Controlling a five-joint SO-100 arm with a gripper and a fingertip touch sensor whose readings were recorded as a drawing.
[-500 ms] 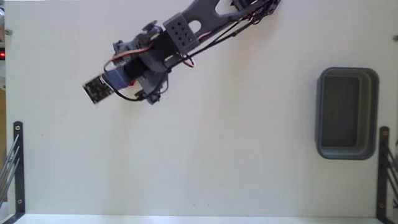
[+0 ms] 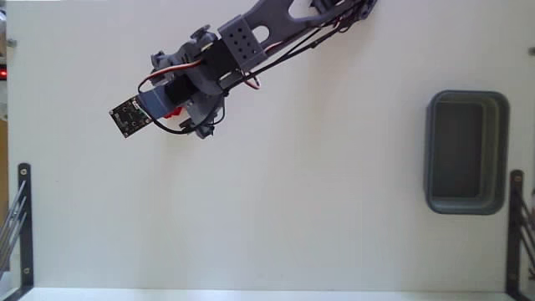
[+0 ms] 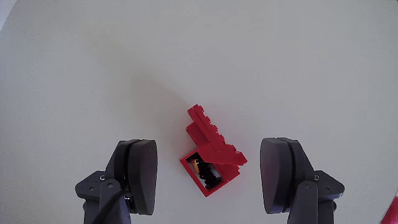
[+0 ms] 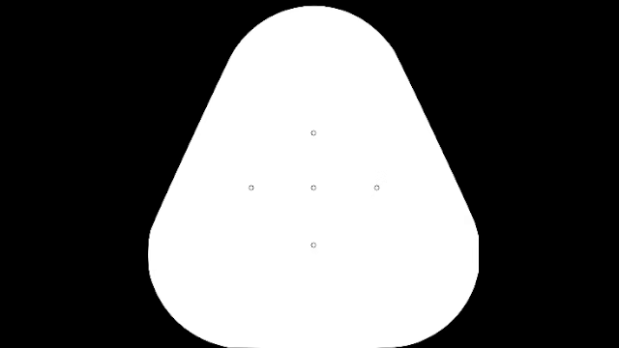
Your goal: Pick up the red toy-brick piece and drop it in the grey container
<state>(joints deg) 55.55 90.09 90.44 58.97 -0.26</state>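
The red toy-brick piece point(image 3: 211, 155) lies on the white table, stepped in shape with a dark spot in its open side. In the wrist view it sits between the two dark fingers of my gripper point(image 3: 210, 163), which is open, with a gap on each side of the brick. In the fixed view the gripper point(image 2: 180, 113) hangs at the upper left under the arm, and only a sliver of the red toy-brick piece point(image 2: 174, 111) peeks out. The grey container point(image 2: 501, 150) stands empty at the far right, well away from the gripper.
Black metal brackets stand at the lower left point(image 2: 23, 217) and lower right point(image 2: 515, 226) table edges. The table's front edge runs along the bottom of the fixed view. The arm point(image 2: 267, 29) comes in from the top.
The gripper end of the arm has shifted slightly up and left in the fixed view, and a bit of the red brick now shows beneath it.
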